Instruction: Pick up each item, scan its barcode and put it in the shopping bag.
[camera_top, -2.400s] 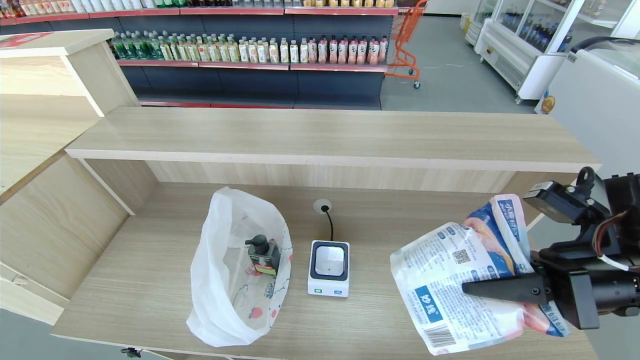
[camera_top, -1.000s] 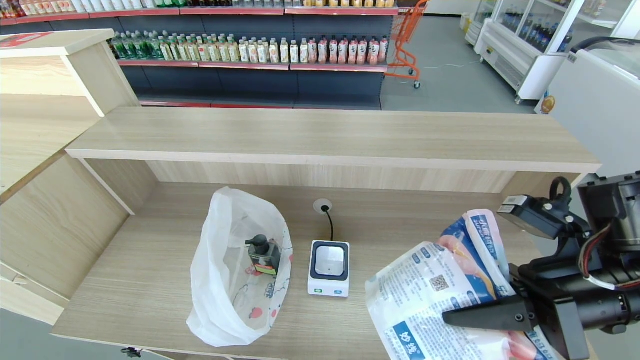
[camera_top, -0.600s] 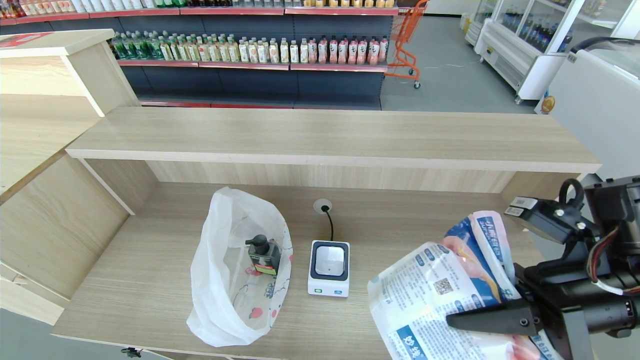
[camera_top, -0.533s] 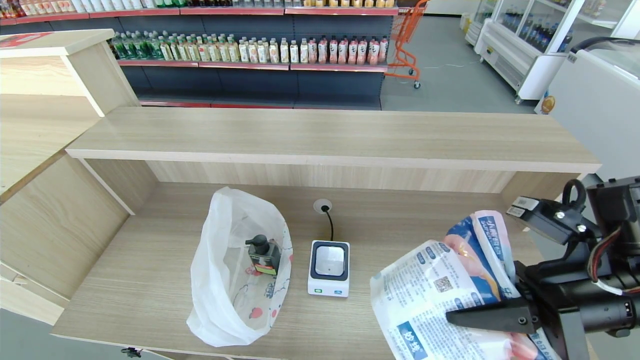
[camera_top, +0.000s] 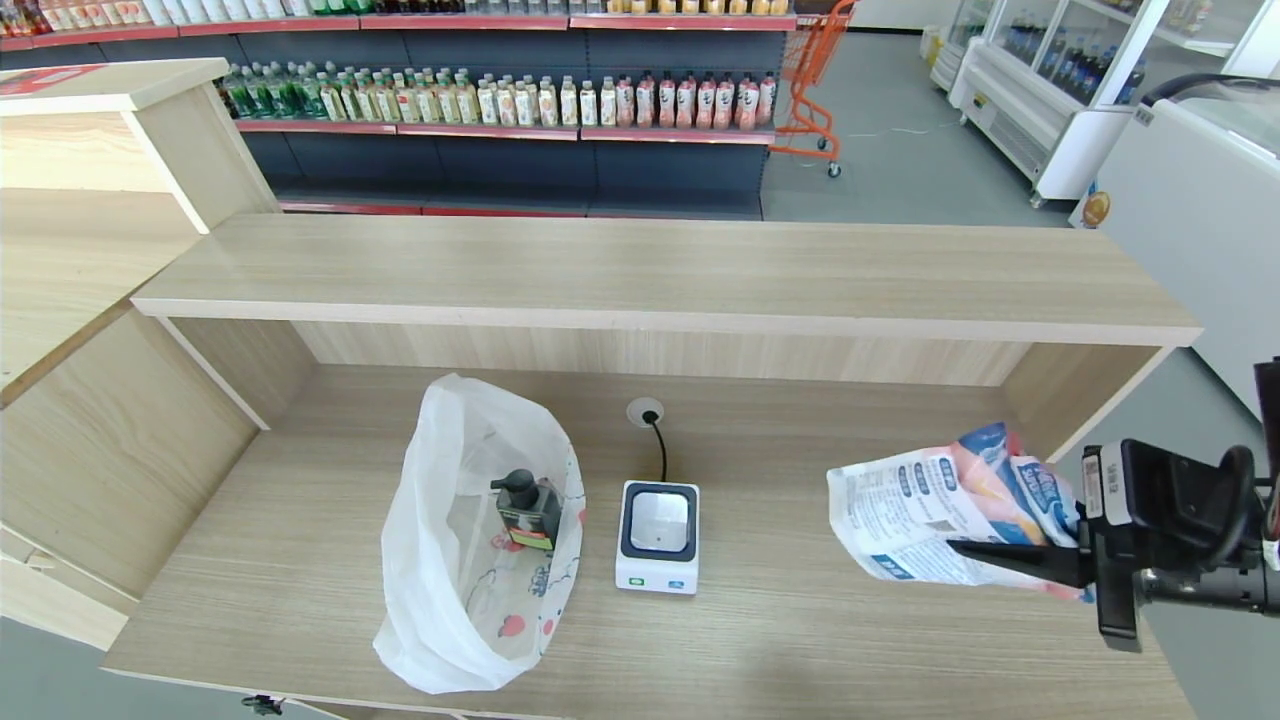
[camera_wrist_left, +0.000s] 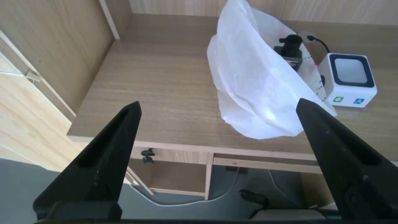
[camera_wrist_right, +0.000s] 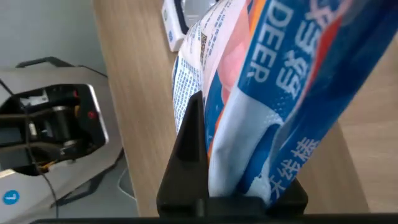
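My right gripper (camera_top: 1012, 556) is shut on a white, blue and pink printed package (camera_top: 925, 508), held above the right end of the counter, to the right of the scanner (camera_top: 658, 535). In the right wrist view the package (camera_wrist_right: 280, 93) sits squeezed between the jaws, one dark finger (camera_wrist_right: 189, 155) lies against it, and the scanner (camera_wrist_right: 174, 25) shows beyond. The white shopping bag (camera_top: 470, 540) stands open left of the scanner with a dark pump bottle (camera_top: 527, 510) inside. My left gripper (camera_wrist_left: 219, 107) hangs open off the counter's front left, looking at the bag (camera_wrist_left: 261, 74).
A raised wooden ledge (camera_top: 660, 270) runs along the back of the counter, with side walls at both ends. The scanner's cable runs to a grommet (camera_top: 645, 411). Bare counter lies between scanner and package. Store shelves and freezers stand behind.
The right gripper has swung right and away from the head camera while turning the package. The package now looks smaller and more edge-on. Bag, bottle and scanner have not moved.
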